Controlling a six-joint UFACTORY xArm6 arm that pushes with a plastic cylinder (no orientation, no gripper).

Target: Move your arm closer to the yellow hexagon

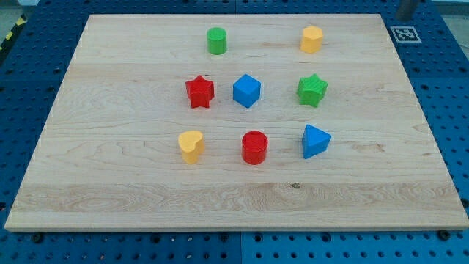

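Pale wooden board (110,183) lay on a blue perforated bench (22,88), with a black-and-white square marker (404,34) past its top right corner; no readable writing showed. The rod's low end sat at the view's top right, just past the board's corner by the marker, clear of the blocks. The yellow hexagon (311,39) stood near the board's top edge, right of the green cylinder (216,41) and above the green star (312,89).
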